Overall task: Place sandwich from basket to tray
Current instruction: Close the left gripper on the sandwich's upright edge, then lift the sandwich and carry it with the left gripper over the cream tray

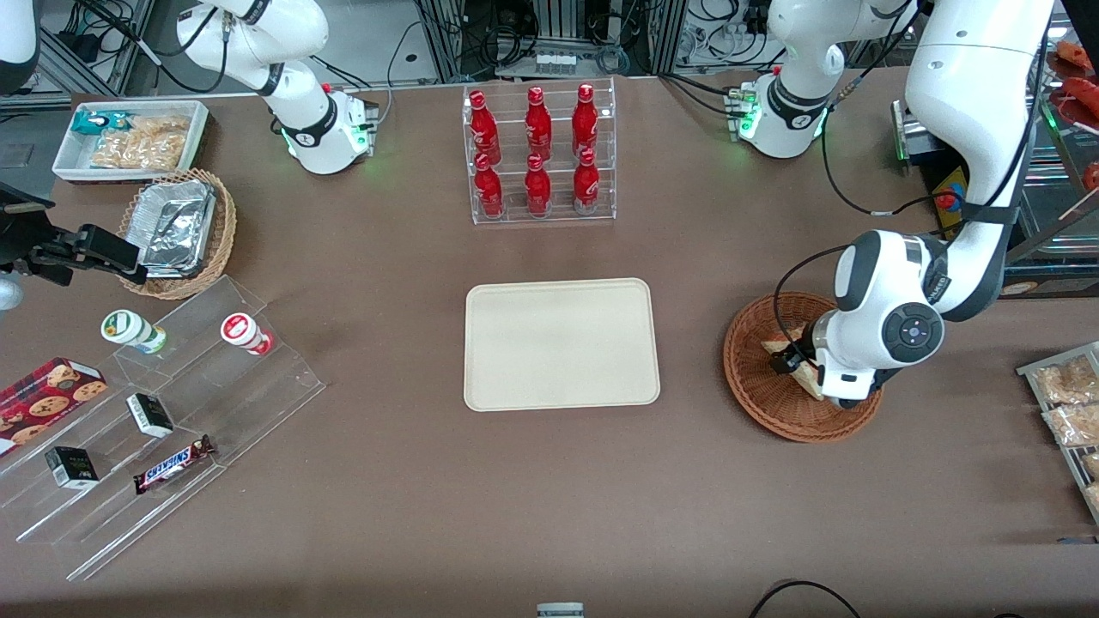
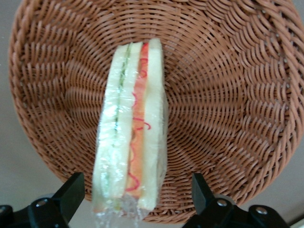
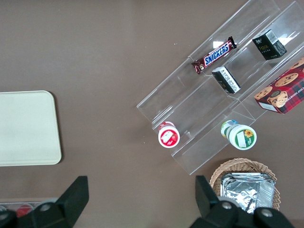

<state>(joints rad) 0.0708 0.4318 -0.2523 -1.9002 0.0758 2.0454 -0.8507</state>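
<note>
The sandwich (image 2: 130, 128), a wrapped wedge of white bread with red and green layers, stands on edge in the reddish-brown wicker basket (image 2: 228, 95). In the front view the basket (image 1: 745, 378) lies toward the working arm's end of the table, and the sandwich (image 1: 805, 380) shows partly under the wrist. My left gripper (image 2: 137, 185) is open, one finger (image 2: 72, 189) on each side of the sandwich with a gap on both sides. In the front view the gripper (image 1: 794, 360) is above the basket. The cream-beige tray (image 1: 562, 343) lies bare at mid-table.
A clear rack of red bottles (image 1: 538, 154) stands farther from the front camera than the tray. Bagged snacks (image 1: 1069, 399) lie beside the basket at the table's end. Toward the parked arm's end are clear stepped shelves (image 1: 154, 412) with snacks and a lighter basket with foil containers (image 1: 176, 227).
</note>
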